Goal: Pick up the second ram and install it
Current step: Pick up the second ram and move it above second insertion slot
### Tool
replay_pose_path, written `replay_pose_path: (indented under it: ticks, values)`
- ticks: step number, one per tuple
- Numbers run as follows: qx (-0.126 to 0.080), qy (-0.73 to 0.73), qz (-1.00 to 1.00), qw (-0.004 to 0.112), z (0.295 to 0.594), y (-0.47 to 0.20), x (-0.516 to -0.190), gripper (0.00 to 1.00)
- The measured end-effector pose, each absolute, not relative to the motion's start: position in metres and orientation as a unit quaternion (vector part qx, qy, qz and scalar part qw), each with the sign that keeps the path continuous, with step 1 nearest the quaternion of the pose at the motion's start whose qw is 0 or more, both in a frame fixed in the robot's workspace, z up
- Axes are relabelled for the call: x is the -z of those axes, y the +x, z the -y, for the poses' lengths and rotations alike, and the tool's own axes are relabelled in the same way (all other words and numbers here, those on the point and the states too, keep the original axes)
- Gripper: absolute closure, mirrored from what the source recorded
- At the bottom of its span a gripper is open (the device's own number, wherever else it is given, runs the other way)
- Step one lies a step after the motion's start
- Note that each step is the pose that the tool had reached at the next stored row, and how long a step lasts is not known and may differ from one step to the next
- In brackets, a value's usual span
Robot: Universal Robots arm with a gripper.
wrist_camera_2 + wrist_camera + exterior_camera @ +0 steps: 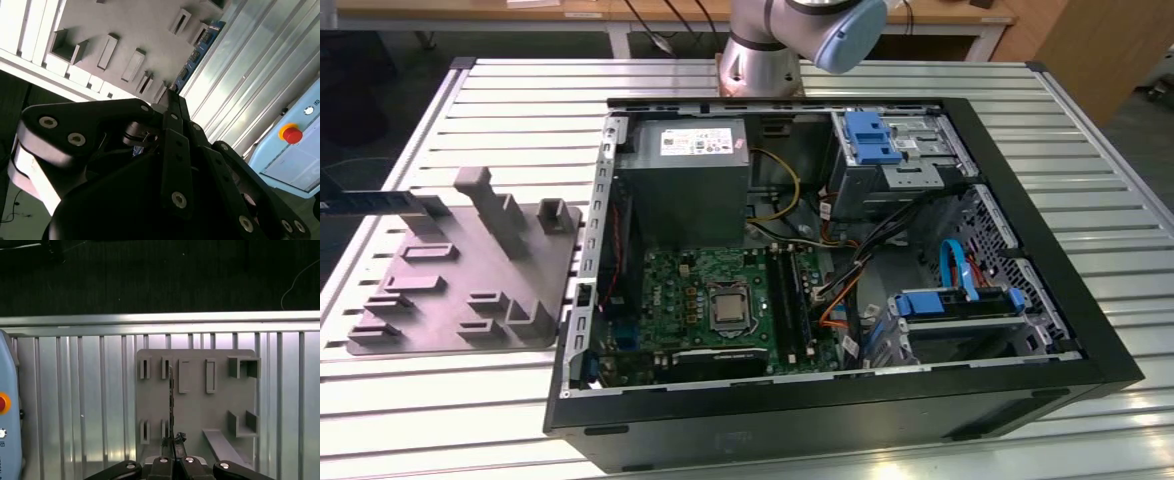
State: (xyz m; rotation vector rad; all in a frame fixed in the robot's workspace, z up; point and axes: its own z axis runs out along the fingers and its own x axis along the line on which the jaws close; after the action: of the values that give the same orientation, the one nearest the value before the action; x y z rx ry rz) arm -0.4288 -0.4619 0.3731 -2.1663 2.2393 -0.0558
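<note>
**Second ram [171, 400] clamped in the gripper [174, 442] over the fixture plate [200, 410]**

First wrist view: the jaws are clenched on the ram, which runs edge-on as a thin dark bar across the grey fixture plate, between its rows of slots. I cannot tell whether it touches the plate. The plate lies on a ribbed aluminium table [75, 415]; past the table's rail is dark floor [150, 280].

Second wrist view: the ram [200, 50] reaches out from the pinched fingertips [172, 97] along the plate's [125, 30] edge. A pale blue box with a red button [292, 134] stands well apart from the plate.

Exterior view: the ram [367, 201] is a dark bar at the plate's [454, 290] far corner. An open computer case [1107, 340] with a green motherboard [680, 290] sits just beside the plate on the table [454, 400], towards the exterior view's right.
</note>
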Motion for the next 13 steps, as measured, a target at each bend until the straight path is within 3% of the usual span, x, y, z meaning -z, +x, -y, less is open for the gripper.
replay_pose_path:
  ticks: [13]
  values:
    - [0.018, -0.695, -0.719, 0.013, 0.4619, -0.4227, -0.3816, 0.89]
